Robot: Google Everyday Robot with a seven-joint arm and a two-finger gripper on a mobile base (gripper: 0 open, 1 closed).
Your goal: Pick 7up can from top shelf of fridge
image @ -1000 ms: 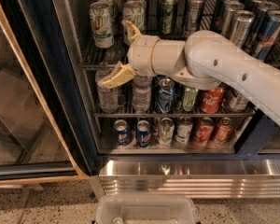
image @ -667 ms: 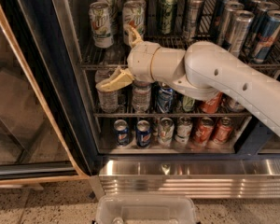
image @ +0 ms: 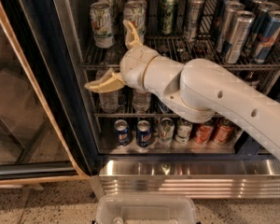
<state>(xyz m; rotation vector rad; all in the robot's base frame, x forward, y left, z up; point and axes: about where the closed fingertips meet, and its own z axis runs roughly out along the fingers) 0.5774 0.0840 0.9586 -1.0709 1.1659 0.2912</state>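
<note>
We see the gripper [image: 107, 54] at the front of the fridge [image: 42, 55], its two tan fingers spread wide and holding nothing. One finger points up in front of a white can [image: 135, 10]; the other points left, below the flat front edge of the top shelf [image: 200, 65] and in front of the clear bottles [image: 108, 99] on the rack beneath.

The 7up can [image: 101, 24] stands upright at the front left corner of the top shelf, above and just left of the gripper, apart from both fingers. The white can stands just beside it on the right, with a green can [image: 168, 13] further along and tall silver cans [image: 235, 36] and blue cans [image: 270, 34] well apart at the right.

The robot's thick white arm [image: 214, 97] crosses the middle rack and hides most of it. On the lowest rack stand small blue cans [image: 122, 132] and red cans [image: 205, 132]. The glass door [image: 18, 101] hangs open at the left, and a clear plastic bin [image: 144, 211] sits on the floor below the ribbed steel panel [image: 186, 176].
</note>
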